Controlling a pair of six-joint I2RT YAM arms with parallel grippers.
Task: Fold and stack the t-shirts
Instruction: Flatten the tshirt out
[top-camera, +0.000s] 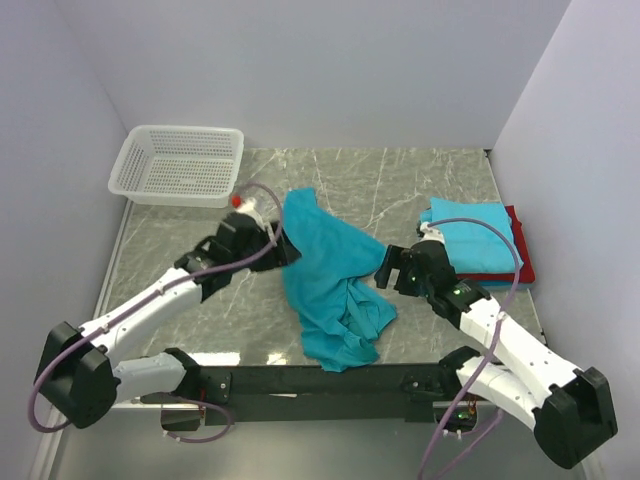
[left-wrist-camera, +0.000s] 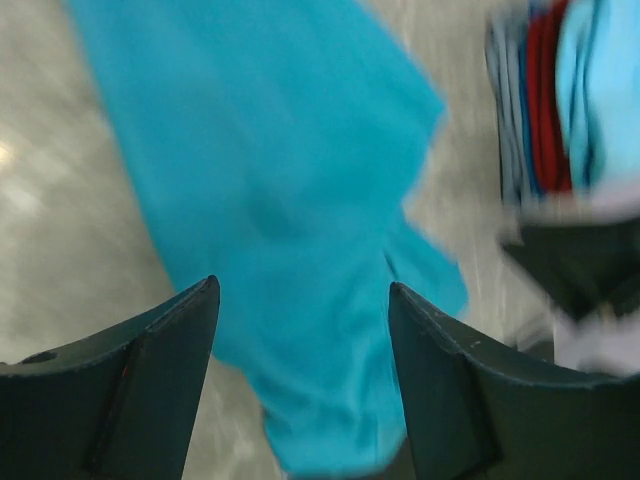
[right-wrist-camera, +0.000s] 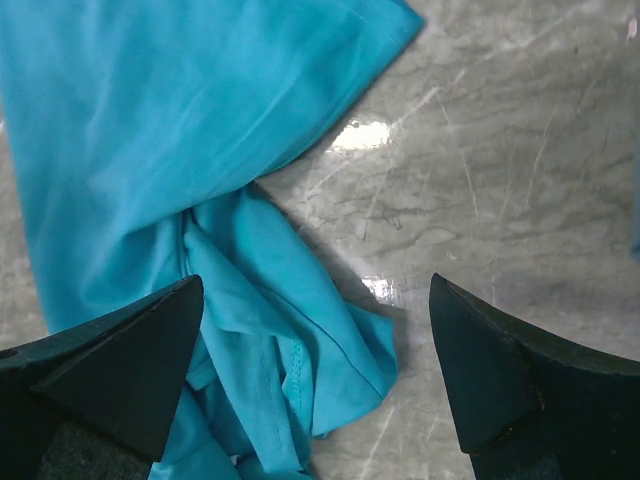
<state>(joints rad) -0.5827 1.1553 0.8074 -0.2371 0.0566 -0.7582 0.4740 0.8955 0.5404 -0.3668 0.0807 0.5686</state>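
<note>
Teal shirt (top-camera: 330, 290) bunched between left gripper (top-camera: 289, 248) and right gripper (top-camera: 386, 268) overhead, stack (top-camera: 485, 240) just behind the right. Left wrist, blurred: jaws apart, cloth ahead, nothing held. Right wrist: jaws wide, folds ahead-left. Could pinch several layers there and drag a wad.

The crumpled teal cloth t-shirt (top-camera: 330, 290) blocks the middle; you can pass over the bare grey marble counter (top-camera: 400, 185) behind it. The right end effector (top-camera: 388, 270), jaws apart, occupies the gap beside the folded stack of teal, red and blue shirts (top-camera: 485, 245). A white plastic mesh basket (top-camera: 180, 165) obstructs the far-left corner.
</note>
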